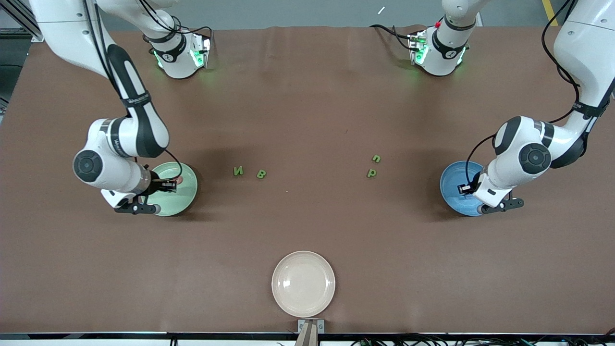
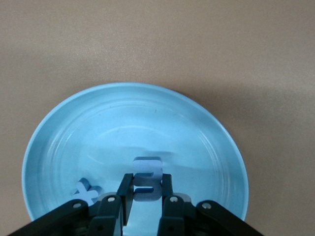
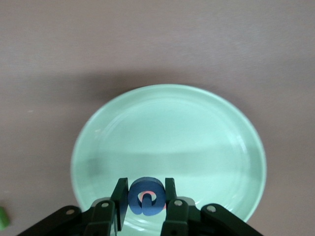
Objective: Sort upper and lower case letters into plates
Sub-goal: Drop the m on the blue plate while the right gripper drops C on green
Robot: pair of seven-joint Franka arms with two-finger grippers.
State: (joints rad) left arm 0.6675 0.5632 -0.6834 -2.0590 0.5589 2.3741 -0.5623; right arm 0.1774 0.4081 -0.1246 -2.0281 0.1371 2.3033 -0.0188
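My right gripper point(image 1: 168, 185) is over the pale mint green plate point(image 1: 185, 197), shut on a round blue letter point(image 3: 135, 199) held just above the plate point(image 3: 172, 128). A pink-red letter point(image 3: 148, 194) shows through its hole and lies in that plate point(image 1: 178, 180). My left gripper point(image 1: 462, 188) is over the blue plate point(image 1: 449, 180), shut on a blue "s" letter point(image 2: 147, 196) low over the plate point(image 2: 123, 123). A blue "x" letter point(image 2: 86, 192) lies in the blue plate. Two green letters point(image 1: 238, 171) point(image 1: 261, 174) and two more point(image 1: 376, 158) point(image 1: 371, 172) lie mid-table between the plates.
A cream-beige plate point(image 1: 303, 283) sits by the table edge nearest the front camera, with nothing in it. The two arm bases point(image 1: 180, 53) point(image 1: 439, 50) stand along the table's top edge.
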